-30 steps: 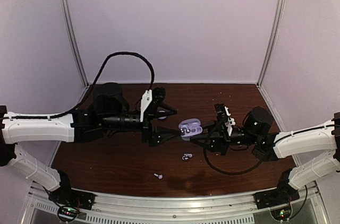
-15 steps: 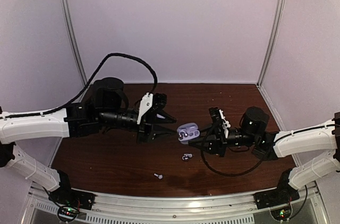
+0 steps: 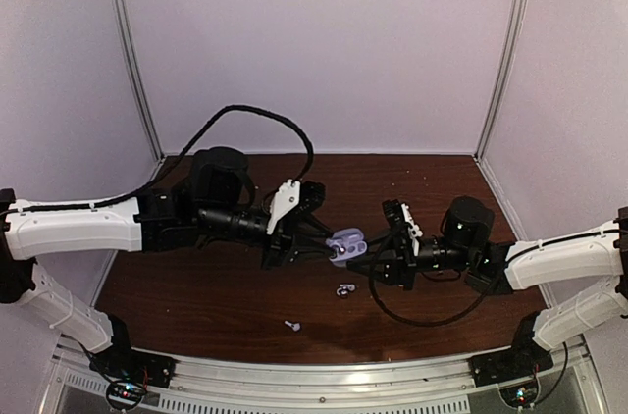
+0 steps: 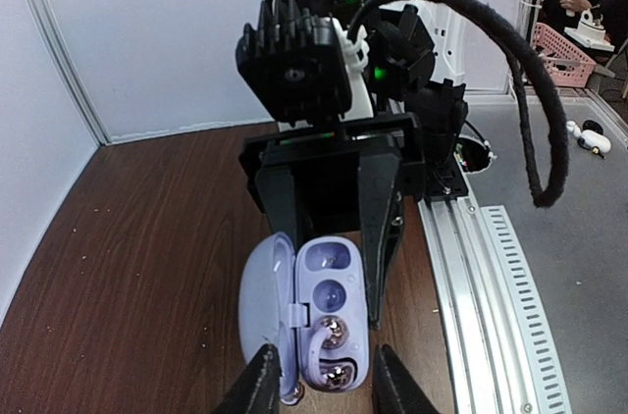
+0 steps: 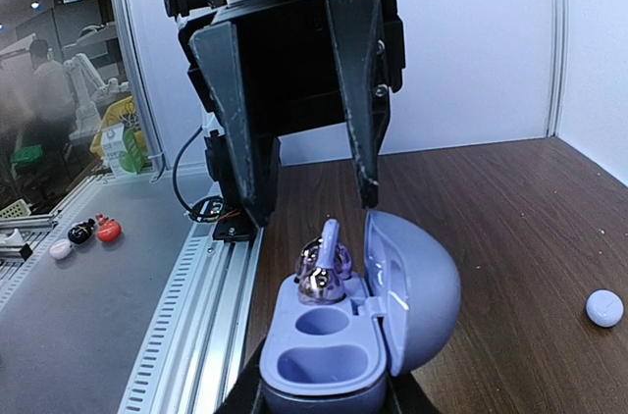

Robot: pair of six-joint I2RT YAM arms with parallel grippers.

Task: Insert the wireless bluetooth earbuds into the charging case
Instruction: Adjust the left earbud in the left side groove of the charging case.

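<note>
Running the count now: two arms in play, the left arm and the right arm. One charging case, two wells in it. One seated earbud in there. On the bench, two more: a far loose earbud and a near loose earbud. The right wrist view also shows one whitish round piece, and I can't tell what it is.
</note>
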